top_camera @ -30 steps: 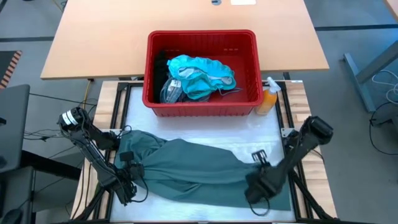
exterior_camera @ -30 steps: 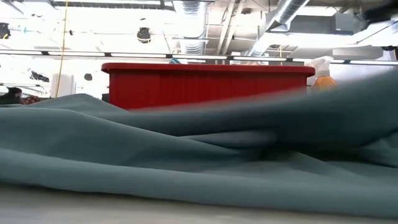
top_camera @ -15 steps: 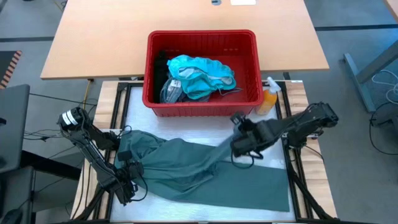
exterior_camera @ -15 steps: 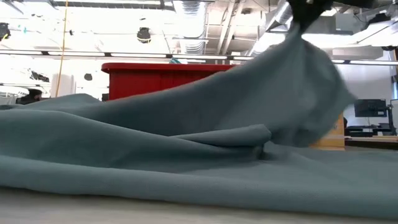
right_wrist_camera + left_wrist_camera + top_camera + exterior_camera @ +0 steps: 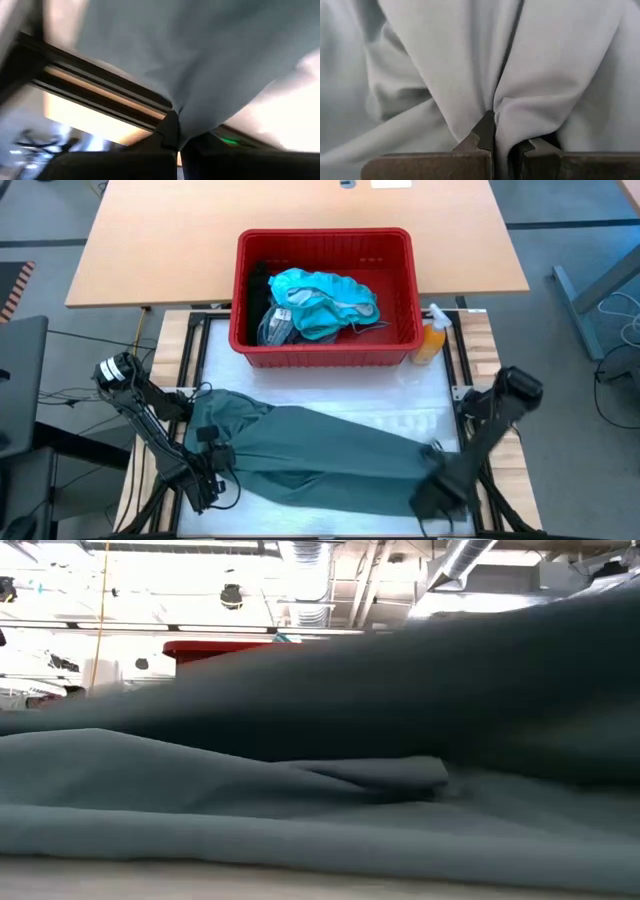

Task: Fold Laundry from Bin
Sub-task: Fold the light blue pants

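Grey-green garment point(image 5: 320, 455) is stretched across the table's near half, its right end lifted; left gripper point(image 5: 208, 463) and right gripper point(image 5: 437, 485) each pinch one end. Soft, light cloth: grip corners.

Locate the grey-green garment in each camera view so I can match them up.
High: grey-green garment spread across the table's near half.
Low: fills most of the frame.
Left wrist: pinched between the fingers.
Right wrist: hangs from the pinch.
Shared landmark: red bin, also in low view.
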You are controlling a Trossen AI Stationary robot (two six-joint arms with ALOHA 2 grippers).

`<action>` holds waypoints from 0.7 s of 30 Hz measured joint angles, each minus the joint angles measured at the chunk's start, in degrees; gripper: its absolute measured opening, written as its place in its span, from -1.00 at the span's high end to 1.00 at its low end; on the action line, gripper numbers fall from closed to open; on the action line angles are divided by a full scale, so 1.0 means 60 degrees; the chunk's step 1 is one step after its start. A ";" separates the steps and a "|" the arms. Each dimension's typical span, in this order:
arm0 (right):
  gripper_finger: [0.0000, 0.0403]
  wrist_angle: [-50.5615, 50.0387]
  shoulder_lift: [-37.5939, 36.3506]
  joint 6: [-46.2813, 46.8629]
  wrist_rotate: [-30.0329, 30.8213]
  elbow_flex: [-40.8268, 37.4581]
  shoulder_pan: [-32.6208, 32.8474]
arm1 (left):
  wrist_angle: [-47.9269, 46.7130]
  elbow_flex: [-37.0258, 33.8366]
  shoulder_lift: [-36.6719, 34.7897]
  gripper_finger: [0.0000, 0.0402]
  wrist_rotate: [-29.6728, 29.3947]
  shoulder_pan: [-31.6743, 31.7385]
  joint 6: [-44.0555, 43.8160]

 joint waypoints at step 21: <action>0.15 0.2562 0.0820 0.6790 -0.2365 0.0493 0.1453 | 0.0429 0.0007 0.0000 1.00 0.0664 0.0259 0.1404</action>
